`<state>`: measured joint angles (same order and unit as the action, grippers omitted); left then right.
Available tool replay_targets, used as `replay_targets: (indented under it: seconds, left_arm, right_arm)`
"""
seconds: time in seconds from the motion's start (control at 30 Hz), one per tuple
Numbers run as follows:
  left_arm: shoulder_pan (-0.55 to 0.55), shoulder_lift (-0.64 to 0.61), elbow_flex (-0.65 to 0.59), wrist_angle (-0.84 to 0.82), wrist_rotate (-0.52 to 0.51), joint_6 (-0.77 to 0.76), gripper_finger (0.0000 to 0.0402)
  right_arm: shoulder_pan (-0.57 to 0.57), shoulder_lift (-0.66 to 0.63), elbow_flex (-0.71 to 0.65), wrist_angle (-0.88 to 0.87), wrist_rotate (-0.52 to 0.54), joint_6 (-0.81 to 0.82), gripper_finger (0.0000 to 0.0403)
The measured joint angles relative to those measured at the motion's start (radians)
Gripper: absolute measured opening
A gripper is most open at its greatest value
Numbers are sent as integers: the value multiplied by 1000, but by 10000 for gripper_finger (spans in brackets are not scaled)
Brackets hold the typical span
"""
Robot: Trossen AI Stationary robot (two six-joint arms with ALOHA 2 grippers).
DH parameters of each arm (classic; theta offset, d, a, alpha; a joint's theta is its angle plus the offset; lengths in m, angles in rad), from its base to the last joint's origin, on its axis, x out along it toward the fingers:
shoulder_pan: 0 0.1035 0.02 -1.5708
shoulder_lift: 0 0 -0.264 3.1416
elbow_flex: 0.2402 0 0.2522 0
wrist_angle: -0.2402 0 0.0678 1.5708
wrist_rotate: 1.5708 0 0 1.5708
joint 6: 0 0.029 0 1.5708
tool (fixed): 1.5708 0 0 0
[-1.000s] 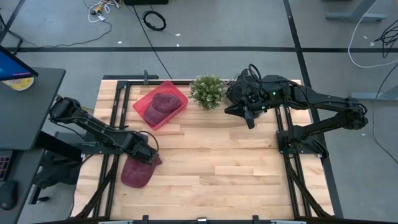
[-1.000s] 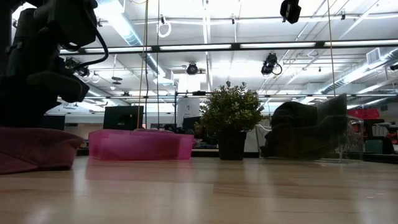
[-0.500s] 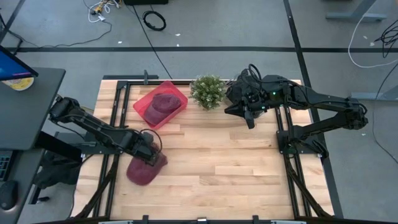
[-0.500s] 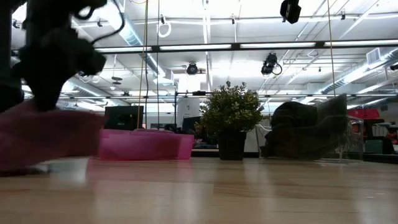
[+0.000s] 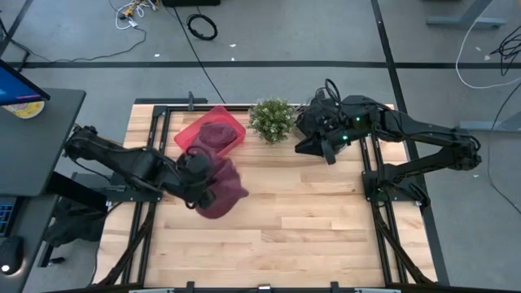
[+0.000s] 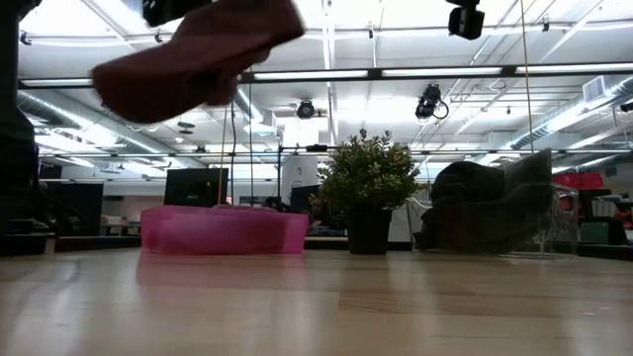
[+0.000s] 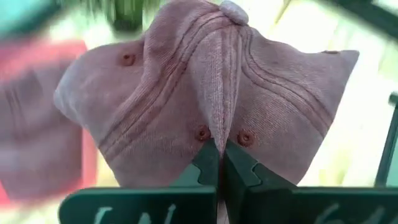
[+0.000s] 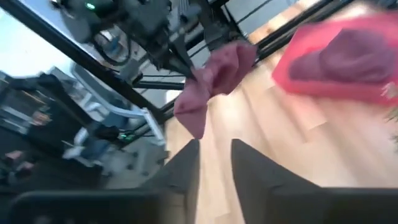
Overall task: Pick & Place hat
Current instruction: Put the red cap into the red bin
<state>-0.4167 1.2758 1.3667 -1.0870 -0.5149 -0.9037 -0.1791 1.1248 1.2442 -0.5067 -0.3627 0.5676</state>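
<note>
A maroon cap [image 5: 224, 193] hangs in my left gripper [image 5: 200, 176], raised above the table's left middle; in the low view the cap [image 6: 198, 54] is high up, clear of the wood. The left wrist view shows the cap's crown [image 7: 205, 81] with its top button [image 7: 234, 11]. A pink bin [image 5: 189, 140] on the far left part of the table holds a second maroon cap [image 5: 216, 133]. My right gripper [image 5: 326, 151] waits open near the far edge, right of the plant; its fingers [image 8: 184, 163] stand apart. My left gripper is shut on a raised fold of the cap's crown [image 7: 217, 138], pinched between the two fingers among the eyelets. The cap is lifted clear of the table and spreads out beyond the fingertips, button end farthest from the gripper.
A small potted plant [image 5: 272, 120] stands at the far edge between the pink bin and my right arm. Black frame rails [image 5: 151, 155] run along the table's left and right sides. Bare wood [image 5: 309, 220] lies toward the near and middle parts.
My left gripper, shut on the cap, has risen and travelled toward the table's right and far side, nearer the pink bin. The cap has left the near-left wood where it lay and now hangs clear in the air. My right gripper has kept its place but turned a little and opened slightly.
</note>
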Motion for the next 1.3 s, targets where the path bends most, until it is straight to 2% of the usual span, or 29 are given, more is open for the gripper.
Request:
replay_targets:
  seconds: [0.13,0.33,0.53,0.8,1.03,1.3]
  left_arm:
    - [22,0,60,44,-70,130,2]
    - [71,0,69,139,-62,275,2]
    - [95,13,68,174,-25,337,2]
    - [96,41,68,210,-24,392,2]
    - [113,61,66,208,-13,393,2]
    - [128,68,66,231,4,404,2]
  right_arm:
    - [-11,32,0,30,-70,106,162]
    - [-10,129,0,218,-193,178,252]
    - [-10,229,0,411,-212,196,304]
    - [-10,359,0,572,-259,289,306]
    - [8,409,1,698,-262,358,295]
    - [26,411,0,687,-207,367,280]
